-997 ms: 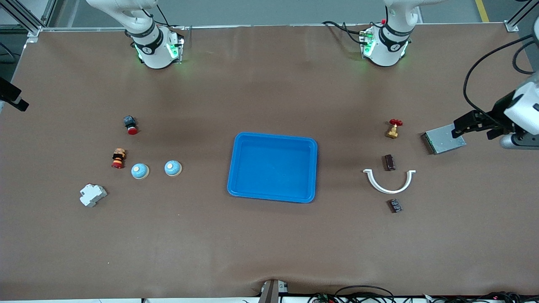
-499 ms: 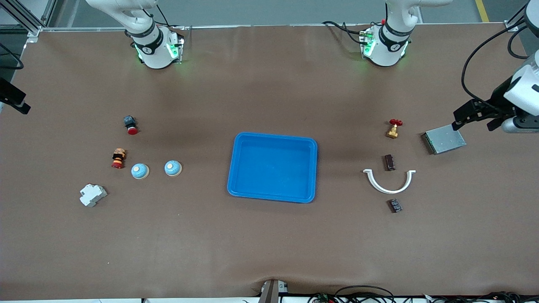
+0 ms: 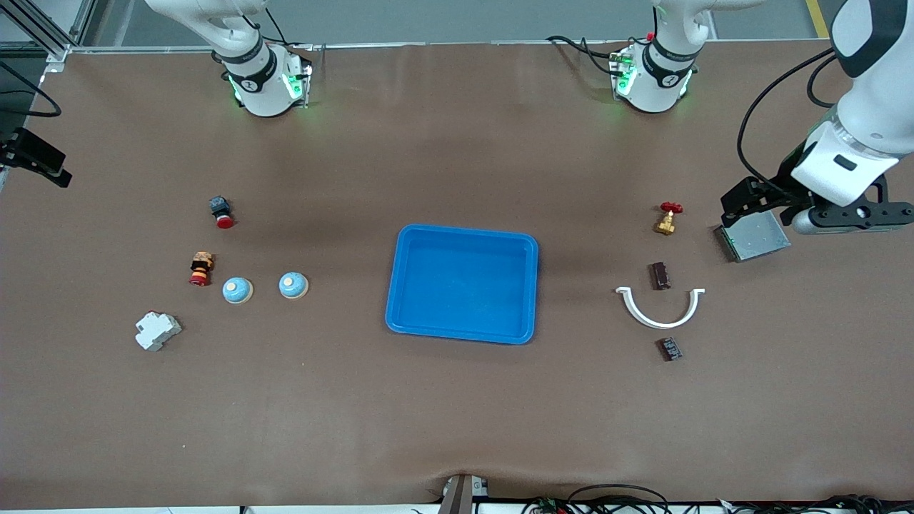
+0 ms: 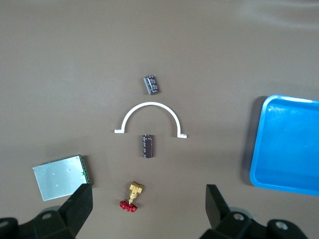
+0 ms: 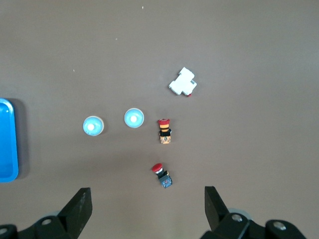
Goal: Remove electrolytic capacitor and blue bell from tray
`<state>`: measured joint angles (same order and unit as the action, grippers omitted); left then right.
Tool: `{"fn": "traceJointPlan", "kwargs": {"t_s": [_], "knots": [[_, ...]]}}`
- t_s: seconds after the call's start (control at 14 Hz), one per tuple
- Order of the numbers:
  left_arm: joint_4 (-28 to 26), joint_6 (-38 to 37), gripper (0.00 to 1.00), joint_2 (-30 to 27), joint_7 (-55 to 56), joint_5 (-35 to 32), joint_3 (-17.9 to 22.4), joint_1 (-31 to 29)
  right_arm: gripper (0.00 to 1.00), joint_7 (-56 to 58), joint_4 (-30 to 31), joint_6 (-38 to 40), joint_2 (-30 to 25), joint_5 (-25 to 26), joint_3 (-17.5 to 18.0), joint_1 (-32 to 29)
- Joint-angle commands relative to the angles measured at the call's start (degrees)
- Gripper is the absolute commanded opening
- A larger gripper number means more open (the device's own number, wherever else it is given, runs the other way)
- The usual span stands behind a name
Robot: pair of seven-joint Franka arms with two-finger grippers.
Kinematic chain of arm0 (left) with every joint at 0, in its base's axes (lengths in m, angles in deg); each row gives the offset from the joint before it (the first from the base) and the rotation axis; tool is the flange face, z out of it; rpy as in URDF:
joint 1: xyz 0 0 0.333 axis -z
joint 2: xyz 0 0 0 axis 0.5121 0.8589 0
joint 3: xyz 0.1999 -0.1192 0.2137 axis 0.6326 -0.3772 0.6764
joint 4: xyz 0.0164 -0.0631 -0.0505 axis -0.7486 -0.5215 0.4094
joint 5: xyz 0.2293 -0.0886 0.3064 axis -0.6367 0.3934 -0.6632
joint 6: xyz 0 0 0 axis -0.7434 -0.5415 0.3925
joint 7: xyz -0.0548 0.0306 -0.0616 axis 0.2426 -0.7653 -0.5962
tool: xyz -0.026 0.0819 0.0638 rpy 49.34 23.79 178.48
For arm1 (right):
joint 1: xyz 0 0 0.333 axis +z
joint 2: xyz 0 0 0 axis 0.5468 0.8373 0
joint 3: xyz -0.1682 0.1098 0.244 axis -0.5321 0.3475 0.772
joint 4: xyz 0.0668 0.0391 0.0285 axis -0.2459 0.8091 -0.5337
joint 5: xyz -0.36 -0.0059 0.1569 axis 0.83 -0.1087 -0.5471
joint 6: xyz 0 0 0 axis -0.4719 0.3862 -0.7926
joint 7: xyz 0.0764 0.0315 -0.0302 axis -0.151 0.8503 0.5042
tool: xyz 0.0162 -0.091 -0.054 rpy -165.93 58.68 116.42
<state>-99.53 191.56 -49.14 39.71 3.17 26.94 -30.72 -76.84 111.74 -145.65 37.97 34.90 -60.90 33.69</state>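
Parts on table, both claws spread

Lower frame, toward the left arm's end: dark component (image 3: 670,348), then white half-ring clamp (image 3: 657,323), then electrolytic capacitor (image 3: 659,275) just above the clamp. Mid-frame: blue tray (image 3: 463,285). Toward the right arm's end: white breaker (image 3: 158,330), two blue bells (image 3: 237,290) (image 3: 293,285), well apart from the tray. Higher up: brass valve (image 3: 668,218), metal plate (image 3: 753,239). Left gripper (image 3: 746,200) over the plate's edge, fingers wide apart, holding nothing. Right gripper (image 3: 43,163) at the frame's edge, fingers (image 5: 79,204) wide apart, holding nothing.
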Motion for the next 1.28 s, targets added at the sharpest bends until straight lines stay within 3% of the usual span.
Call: {"fn": "traceJointPlan", "kwargs": {"t_s": [0.0, 0.21, 1.07, 1.21], "knots": [[2.2, -0.2, 1.0, 0.6, -0.8, -1.2, -0.2, -1.2, 1.0, -0.6, -1.3, 2.9, 0.7, -2.3, 0.3, -0.5], [3.4, -1.2, 1.0, 1.2, -5.6, -0.2, -0.3, -4.5, 1.0, -0.6, -1.3, 3.2, 0.6, -2.9, 0.3, -0.6], [5.2, -1.4, 1.0, 3.1, -4.6, -0.3, -0.9, -3.5, 1.0, -0.4, -1.3, 3.0, 0.7, -2.9, 0.2, -0.6], [6.0, -4.3, 1.0, 2.9, -4.5, -0.2, -1.3, -3.2, 1.0, -0.4, -1.3, 3.0, 0.7, -2.9, 0.2, -0.6]]}}
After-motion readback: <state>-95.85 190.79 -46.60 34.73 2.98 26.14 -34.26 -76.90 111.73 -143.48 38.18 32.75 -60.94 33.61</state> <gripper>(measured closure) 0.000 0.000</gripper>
